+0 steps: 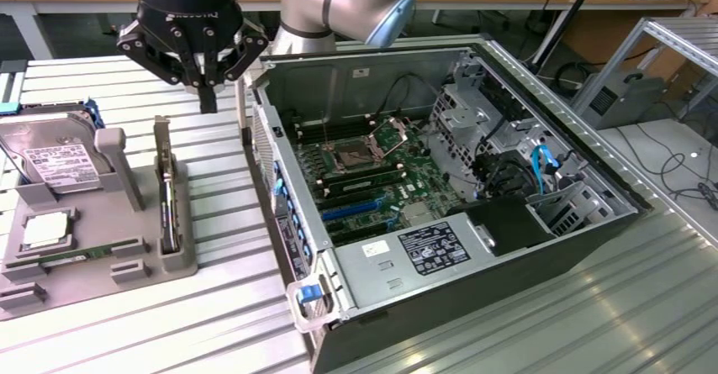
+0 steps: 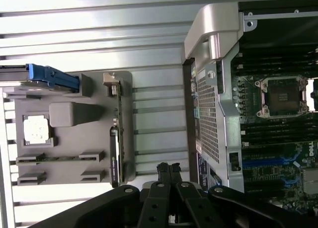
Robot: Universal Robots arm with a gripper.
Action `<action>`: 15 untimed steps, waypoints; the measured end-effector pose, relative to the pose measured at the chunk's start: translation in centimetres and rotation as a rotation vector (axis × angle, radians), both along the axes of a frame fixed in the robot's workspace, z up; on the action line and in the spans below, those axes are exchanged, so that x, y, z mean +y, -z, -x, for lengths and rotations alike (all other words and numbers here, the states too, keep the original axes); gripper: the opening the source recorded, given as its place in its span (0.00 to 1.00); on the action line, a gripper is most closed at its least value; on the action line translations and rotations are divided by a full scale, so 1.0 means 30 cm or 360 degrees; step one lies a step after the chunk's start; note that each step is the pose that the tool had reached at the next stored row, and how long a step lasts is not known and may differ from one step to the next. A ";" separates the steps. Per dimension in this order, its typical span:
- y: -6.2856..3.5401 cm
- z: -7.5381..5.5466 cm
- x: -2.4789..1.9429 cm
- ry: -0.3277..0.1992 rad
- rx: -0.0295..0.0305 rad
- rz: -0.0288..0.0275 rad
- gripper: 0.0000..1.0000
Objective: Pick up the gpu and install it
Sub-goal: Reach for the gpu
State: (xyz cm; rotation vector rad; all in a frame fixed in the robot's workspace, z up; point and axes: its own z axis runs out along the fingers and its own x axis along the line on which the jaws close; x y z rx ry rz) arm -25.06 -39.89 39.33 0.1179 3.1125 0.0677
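The gpu point(image 1: 167, 187) is a long thin dark card standing on edge in a slot along the right side of the grey holder tray point(image 1: 84, 260), its silver bracket at the far end. In the wrist view the gpu point(image 2: 115, 138) lies along the tray's edge. My gripper point(image 1: 208, 97) hangs above the slatted table between the tray and the open computer case point(image 1: 449, 181), fingers pressed together and holding nothing. It is high up, to the right of the card, not touching it. The closed fingertips point(image 2: 168, 171) show in the wrist view.
A silver hard drive point(image 1: 45, 155) with a white label leans in the tray, with a square chip point(image 1: 47, 229) and a memory stick point(image 1: 67, 260) nearer the front. The motherboard point(image 1: 376, 176) lies exposed inside the case. Workbenches and cables stand behind.
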 end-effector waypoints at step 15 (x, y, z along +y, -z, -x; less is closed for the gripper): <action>0.000 0.055 0.000 0.0000 0.00001 0.00001 0.11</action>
